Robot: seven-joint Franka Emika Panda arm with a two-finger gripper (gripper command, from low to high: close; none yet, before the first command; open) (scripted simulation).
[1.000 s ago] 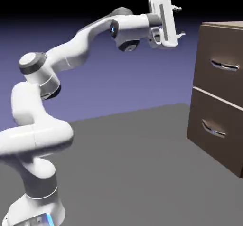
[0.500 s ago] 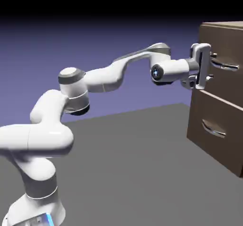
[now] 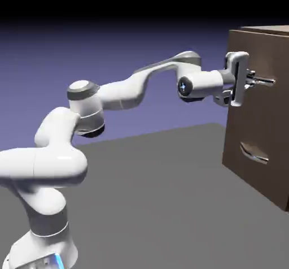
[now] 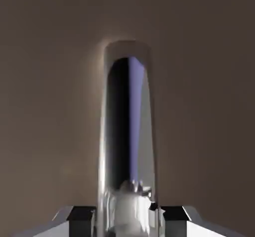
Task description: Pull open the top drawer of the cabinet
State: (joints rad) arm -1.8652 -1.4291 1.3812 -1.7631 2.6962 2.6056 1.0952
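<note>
Exterior view: the Panda's two-finger gripper (image 3: 250,79) is closed on the curved silver bar handle (image 3: 263,82) of the top drawer (image 3: 257,107), the upper front of the brown wood-look cabinet (image 3: 287,27); in the hand view the bar stands between the grey finger tips (image 4: 80,222). My worry is the smooth bar sliding out of the tips if the arm pulls fast or off the drawer's line, and a sideways drag could jam the drawer. Against half a second ago, the jaws have come together and the upper front has moved slightly out toward the robot, hiding the pale seam above the lower drawer front (image 3: 254,166)
</note>
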